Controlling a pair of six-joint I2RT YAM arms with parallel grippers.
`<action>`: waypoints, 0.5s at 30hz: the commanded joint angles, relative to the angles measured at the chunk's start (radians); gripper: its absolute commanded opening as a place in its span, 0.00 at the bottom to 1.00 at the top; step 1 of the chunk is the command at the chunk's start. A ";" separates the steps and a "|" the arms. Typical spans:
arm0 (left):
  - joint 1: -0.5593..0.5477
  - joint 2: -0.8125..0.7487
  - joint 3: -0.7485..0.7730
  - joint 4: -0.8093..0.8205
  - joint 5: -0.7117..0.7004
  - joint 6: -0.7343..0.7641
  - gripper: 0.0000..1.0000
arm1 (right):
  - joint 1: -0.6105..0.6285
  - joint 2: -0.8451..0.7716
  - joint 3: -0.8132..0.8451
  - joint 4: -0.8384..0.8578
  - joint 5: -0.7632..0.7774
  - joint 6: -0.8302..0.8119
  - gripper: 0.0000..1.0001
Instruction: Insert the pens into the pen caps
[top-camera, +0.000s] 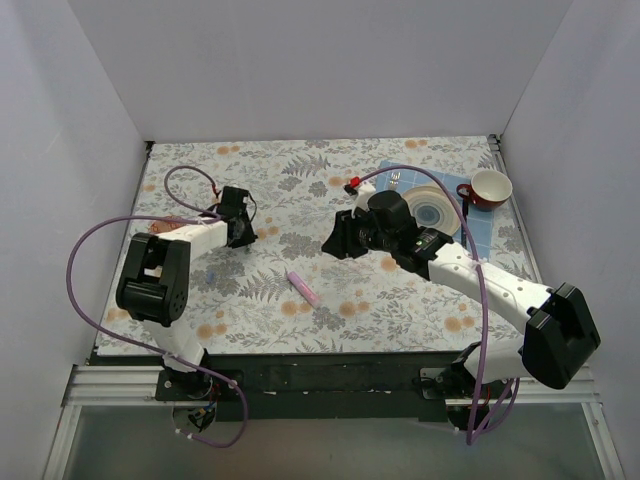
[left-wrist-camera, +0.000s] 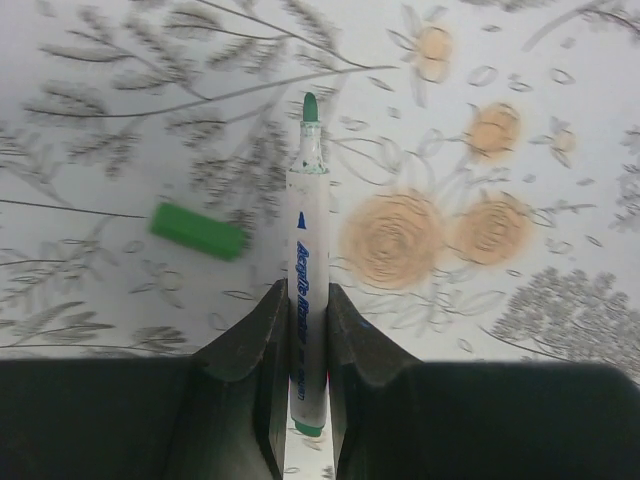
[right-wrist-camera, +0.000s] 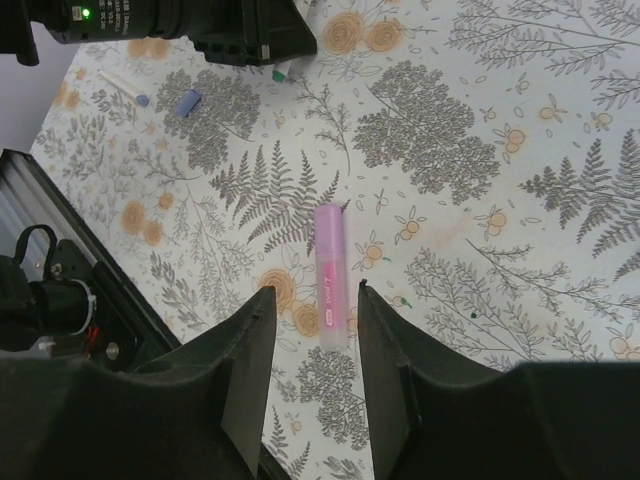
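Left pinches white pen, right spread over pink pen.
My left gripper (left-wrist-camera: 306, 292) is pressed onto the white pen (left-wrist-camera: 307, 230), clamped low on the barrel, green tip pointing away from me and uncapped, above the floral table (top-camera: 400, 300). The green cap (left-wrist-camera: 198, 231) lies flat on the table just left of the pen, not touching it. My right gripper (right-wrist-camera: 313, 293) has its fingers spread and grips nothing. The pink pen (right-wrist-camera: 331, 275) lies flat on the table and shows between those fingers in the wrist view; the top view puts it near the gripper but apart. On the near side of my left gripper, a bluish cap (right-wrist-camera: 188, 101) lies near a thin pen (right-wrist-camera: 125, 87), not touching it.
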 joint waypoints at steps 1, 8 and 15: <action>-0.041 0.060 0.018 -0.031 0.034 -0.070 0.00 | -0.016 0.013 0.022 0.025 0.066 -0.055 0.46; 0.027 -0.075 0.088 -0.048 -0.101 -0.067 0.00 | -0.027 0.030 0.019 0.055 0.056 -0.068 0.46; 0.202 -0.234 0.032 -0.064 0.017 -0.089 0.00 | -0.025 0.341 0.234 0.209 -0.156 -0.085 0.56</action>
